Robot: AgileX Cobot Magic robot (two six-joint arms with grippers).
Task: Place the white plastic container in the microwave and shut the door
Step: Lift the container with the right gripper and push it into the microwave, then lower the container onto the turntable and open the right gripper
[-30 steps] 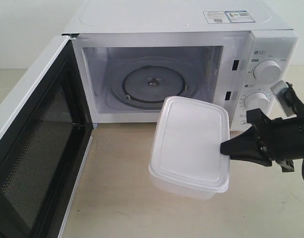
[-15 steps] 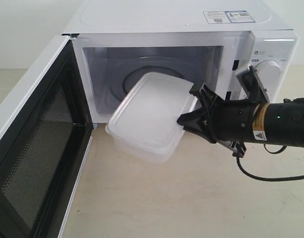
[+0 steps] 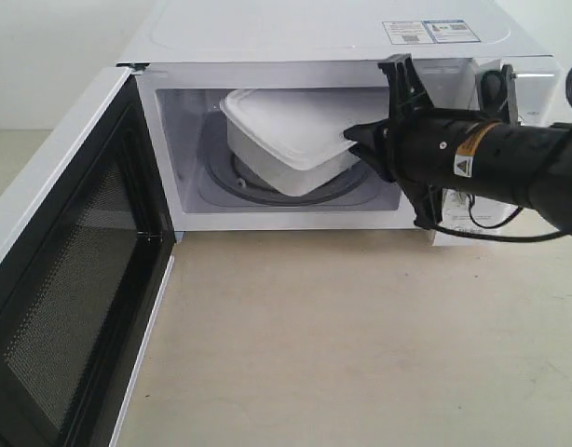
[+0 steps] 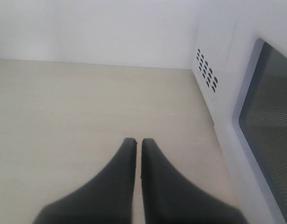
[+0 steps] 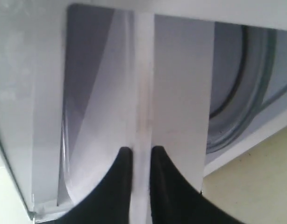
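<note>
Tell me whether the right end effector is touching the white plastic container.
Touching. The right wrist view shows the right end effector closed on the white plastic container, its rim pinched between the fingers.

Our right arm (image 3: 491,168) stretches across roughly level, right gripper (image 3: 353,138) pinched on the rim of the white plastic container (image 3: 286,126); left gripper (image 4: 135,141) jaws nearly touching.
</note>
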